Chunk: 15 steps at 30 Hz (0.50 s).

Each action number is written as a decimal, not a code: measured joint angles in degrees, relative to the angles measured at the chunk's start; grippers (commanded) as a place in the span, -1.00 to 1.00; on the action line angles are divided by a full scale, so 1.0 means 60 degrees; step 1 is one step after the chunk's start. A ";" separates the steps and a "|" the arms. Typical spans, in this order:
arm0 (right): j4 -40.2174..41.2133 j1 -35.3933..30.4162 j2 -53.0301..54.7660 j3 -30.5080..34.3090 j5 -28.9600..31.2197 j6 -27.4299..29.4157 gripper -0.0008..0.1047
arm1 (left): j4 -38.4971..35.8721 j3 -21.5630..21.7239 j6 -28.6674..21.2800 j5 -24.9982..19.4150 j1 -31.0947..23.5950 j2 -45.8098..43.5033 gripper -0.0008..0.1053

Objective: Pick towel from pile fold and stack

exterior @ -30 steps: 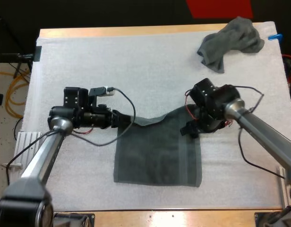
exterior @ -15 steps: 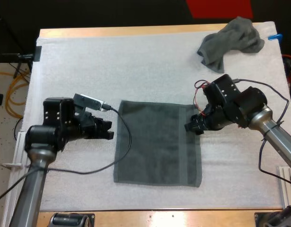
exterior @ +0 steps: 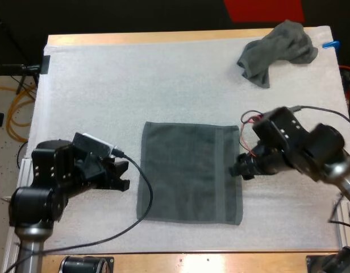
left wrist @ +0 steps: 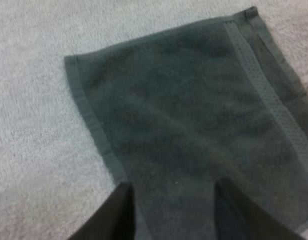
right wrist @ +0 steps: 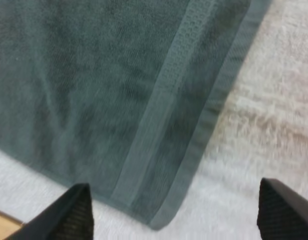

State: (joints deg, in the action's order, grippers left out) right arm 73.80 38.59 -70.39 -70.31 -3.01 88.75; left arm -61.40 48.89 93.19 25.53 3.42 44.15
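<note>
Left tool (exterior: 123,175), jaws apart and empty, is hovering just beside the flat towel (exterior: 189,170), which is lying spread on the white mat (exterior: 107,85); right tool (exterior: 238,169), wider apart and empty, is hovering at its opposite edge. Risk: unequal edge grasps, dragging the fold askew.
</note>
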 measured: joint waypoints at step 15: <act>-0.0279 0.1077 0.2254 0.2373 0.0829 -0.2749 0.26 | -0.2758 0.0000 0.0393 -0.0470 0.0000 -0.1124 0.17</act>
State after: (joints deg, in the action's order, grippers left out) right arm 72.12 45.05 -56.86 -56.07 1.97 72.25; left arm -77.95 48.89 95.55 22.71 3.42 37.41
